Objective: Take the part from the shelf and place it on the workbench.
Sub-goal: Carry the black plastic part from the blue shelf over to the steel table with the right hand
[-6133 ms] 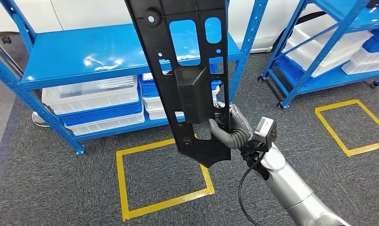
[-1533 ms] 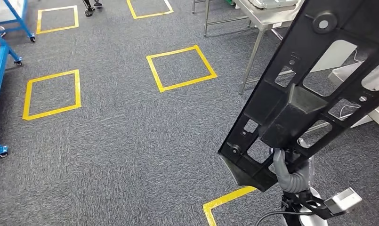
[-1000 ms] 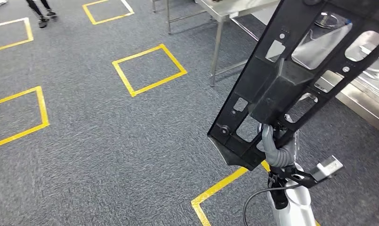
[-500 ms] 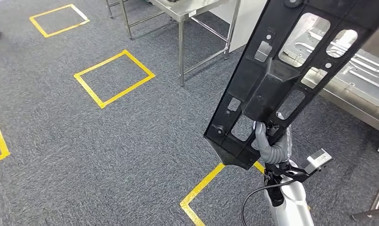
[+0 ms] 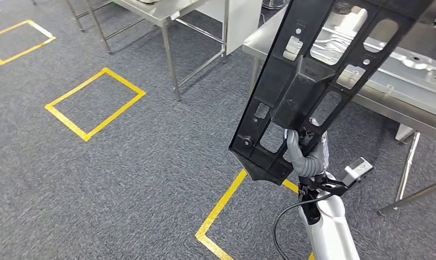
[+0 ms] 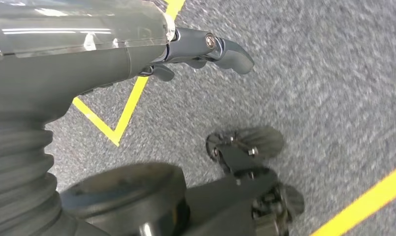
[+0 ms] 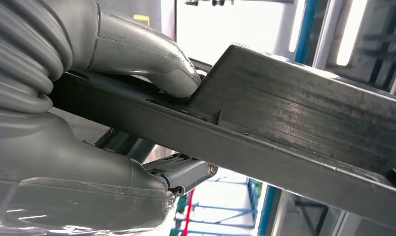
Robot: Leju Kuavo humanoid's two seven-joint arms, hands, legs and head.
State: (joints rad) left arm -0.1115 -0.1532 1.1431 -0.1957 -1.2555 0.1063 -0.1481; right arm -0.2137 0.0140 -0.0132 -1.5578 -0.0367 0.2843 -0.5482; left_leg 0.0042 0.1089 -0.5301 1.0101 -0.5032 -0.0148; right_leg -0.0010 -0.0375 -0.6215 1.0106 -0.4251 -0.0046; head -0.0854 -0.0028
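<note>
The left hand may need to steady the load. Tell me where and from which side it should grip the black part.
Probably the bare long edge of the black part facing the robot's left, above the right hand. The panel stands tilted, held only near its lower end, so its upper length is unsupported. That edge is a plain straight rail beside cutouts, so fingers could wrap it. The left hand hangs low and holds nothing.

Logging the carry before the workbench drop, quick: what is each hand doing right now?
Left hand: holds nothing, fingers apart, hanging over the carpet.
Right hand: gripping the black plastic part, held upright.
</note>
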